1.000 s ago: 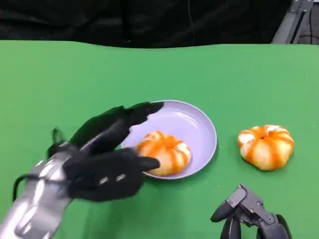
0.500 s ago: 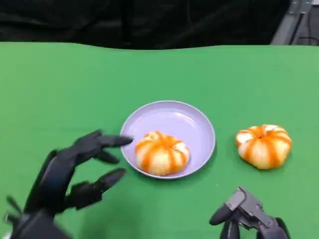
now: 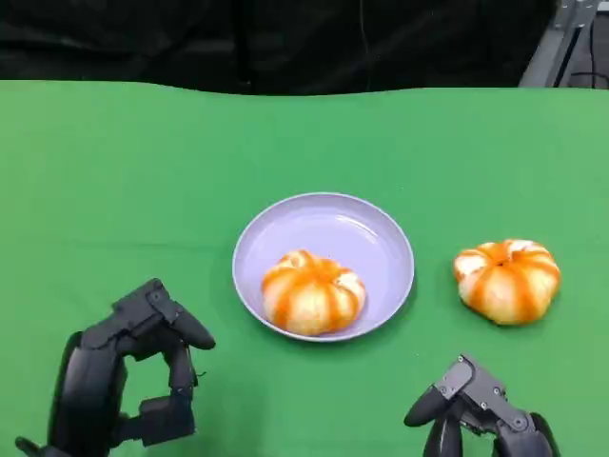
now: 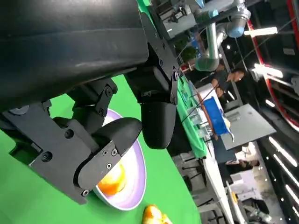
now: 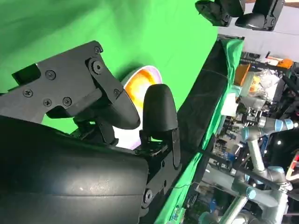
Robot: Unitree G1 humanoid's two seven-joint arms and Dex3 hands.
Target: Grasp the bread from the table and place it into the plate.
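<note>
Head view: left hand (image 3: 124, 381) empty, fingers closed; right hand (image 3: 476, 411) likewise; bread (image 3: 312, 291) in plate (image 3: 381, 236)

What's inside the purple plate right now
One orange-striped bread roll sits in the plate, toward its near-left side; the remaining plate surface is bare. The patch of plate beneath the roll is covered and cannot be seen.

A green counter (image 3: 304, 143) meets a black curtain (image 3: 285, 38) at its far edge. Past the fingers (image 4: 156, 121) — a bright workshop with strip lights (image 4: 264, 31), other green benches (image 4: 198, 135) and people.
</note>
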